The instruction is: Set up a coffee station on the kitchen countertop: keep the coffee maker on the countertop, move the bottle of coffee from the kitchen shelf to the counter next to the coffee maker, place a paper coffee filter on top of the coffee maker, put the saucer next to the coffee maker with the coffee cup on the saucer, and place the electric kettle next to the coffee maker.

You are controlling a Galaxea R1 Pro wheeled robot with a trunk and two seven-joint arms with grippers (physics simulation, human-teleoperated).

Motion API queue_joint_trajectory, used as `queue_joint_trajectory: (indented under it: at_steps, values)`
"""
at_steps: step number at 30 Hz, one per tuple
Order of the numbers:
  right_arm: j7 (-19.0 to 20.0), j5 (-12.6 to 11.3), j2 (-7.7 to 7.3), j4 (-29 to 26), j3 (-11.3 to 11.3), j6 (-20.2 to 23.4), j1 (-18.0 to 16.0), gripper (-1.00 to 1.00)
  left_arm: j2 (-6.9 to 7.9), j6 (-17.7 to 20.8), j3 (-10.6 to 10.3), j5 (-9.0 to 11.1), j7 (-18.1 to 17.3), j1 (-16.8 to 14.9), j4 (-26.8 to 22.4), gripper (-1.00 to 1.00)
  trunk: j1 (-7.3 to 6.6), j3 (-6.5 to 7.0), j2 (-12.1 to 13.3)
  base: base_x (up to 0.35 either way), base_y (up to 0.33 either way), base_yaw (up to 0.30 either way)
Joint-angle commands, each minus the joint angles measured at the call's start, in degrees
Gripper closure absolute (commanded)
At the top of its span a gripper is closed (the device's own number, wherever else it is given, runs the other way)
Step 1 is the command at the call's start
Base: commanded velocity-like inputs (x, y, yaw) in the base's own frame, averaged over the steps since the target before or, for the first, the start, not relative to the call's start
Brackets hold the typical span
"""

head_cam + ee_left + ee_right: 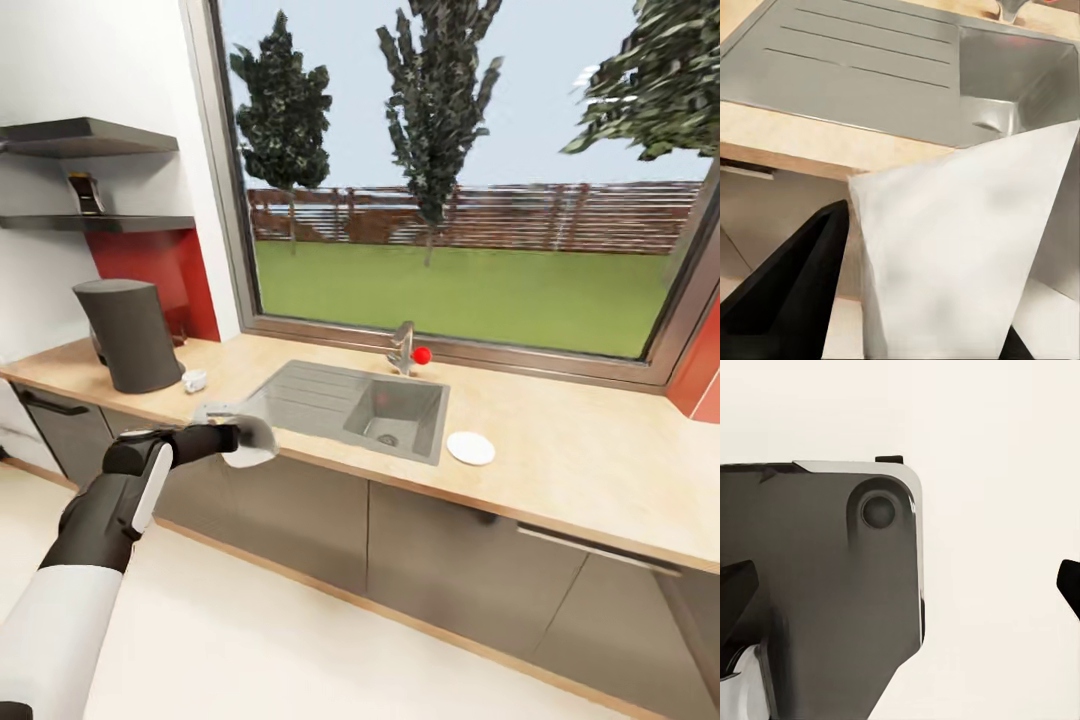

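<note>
The left pincer (243, 441) is gripping the filter (252, 442) (not yet on the maker (130, 335)), while the bottle (85, 192) is waiting on the shelf (100, 223).

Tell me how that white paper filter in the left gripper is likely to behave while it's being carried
The paper coffee filter looks thin and sheet-like, so it is probably very light and floppy. It fans out wide past the dark fingers of the left gripper, so it may flap or crease if moved fast. Gripped by one edge, it could slip.

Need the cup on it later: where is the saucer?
In the head view the saucer lies on the countertop, just right of the sink, near the front edge.
</note>
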Motion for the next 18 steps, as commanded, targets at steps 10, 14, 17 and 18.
queue_joint_trajectory:
  at_steps: [10, 14, 17, 18]
  values:
    - [0.0, -0.2, 0.03, 0.0, -0.1, -0.2, 0.0, -1.00, 1.29, -14.8, 0.5, 0.6, -2.7, 9.0, -0.4, 1.00, 0.03, -0.13, -0.1, 0.000, 0.000, 0.279]
    - [0.0, -0.2, 0.08, 0.0, -0.1, -0.2, -0.1, -1.00, 1.48, -19.8, 2.1, 0.8, -3.1, 13.9, -0.4, 1.00, 0.03, -0.13, -0.1, 0.000, 0.000, 0.279]
    - [0.0, -0.2, 0.09, 0.0, -0.1, -0.2, 0.0, -1.00, 1.43, -23.8, 3.4, 0.9, -3.4, 16.7, -0.5, 1.00, 0.03, -0.13, -0.1, 0.000, 0.000, 0.279]
    - [0.0, -0.2, 0.09, 0.0, -0.1, -0.2, 0.0, -1.00, 1.42, -25.4, 3.9, 0.9, -3.7, 17.8, -0.5, 1.00, 0.03, -0.13, -0.1, 0.000, 0.000, 0.279]
